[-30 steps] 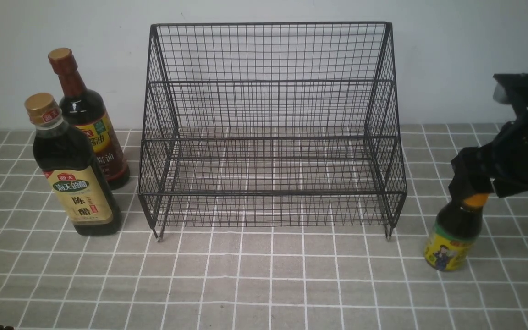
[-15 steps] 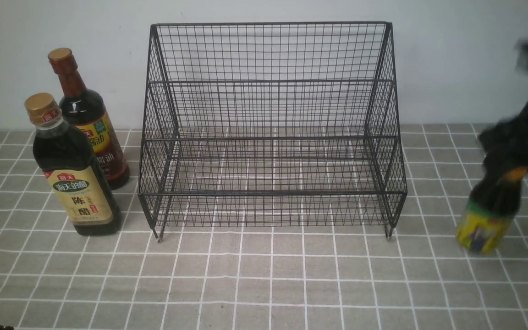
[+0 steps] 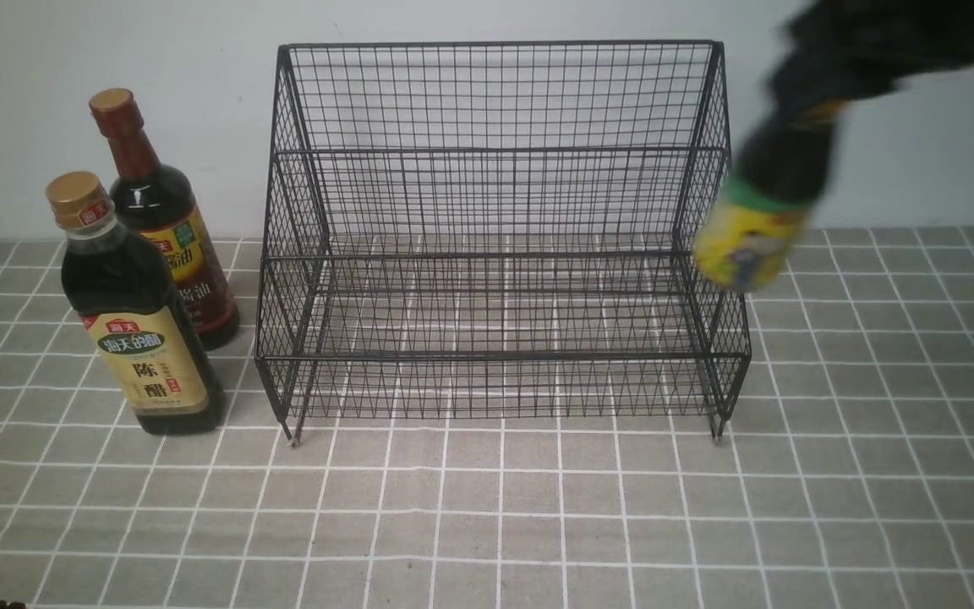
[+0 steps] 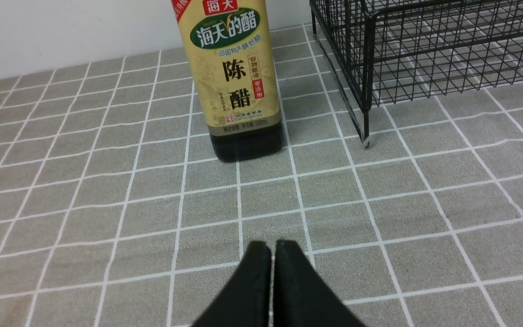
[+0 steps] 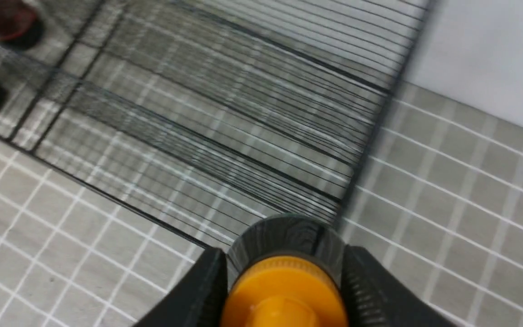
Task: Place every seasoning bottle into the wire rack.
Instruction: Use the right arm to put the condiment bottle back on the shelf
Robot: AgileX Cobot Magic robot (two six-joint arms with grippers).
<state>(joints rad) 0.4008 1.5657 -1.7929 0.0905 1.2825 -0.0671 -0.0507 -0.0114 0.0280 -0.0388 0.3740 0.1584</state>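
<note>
The right hand (image 5: 286, 272) grasps the small bottle (image 3: 753, 220) at its orange cap, tilted in the air by the right wall of the rack (image 3: 495, 152), so the next move likely calls for clearing that wall and lowering onto a tier, while the left hand (image 4: 273, 272) is clenched on nothing.

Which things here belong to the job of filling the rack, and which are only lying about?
For the job: wire rack, small squeeze bottle in the right gripper, gold-capped bottle, brown-capped bottle, shut left gripper.
Only surroundings: checked tablecloth, white wall.
</note>
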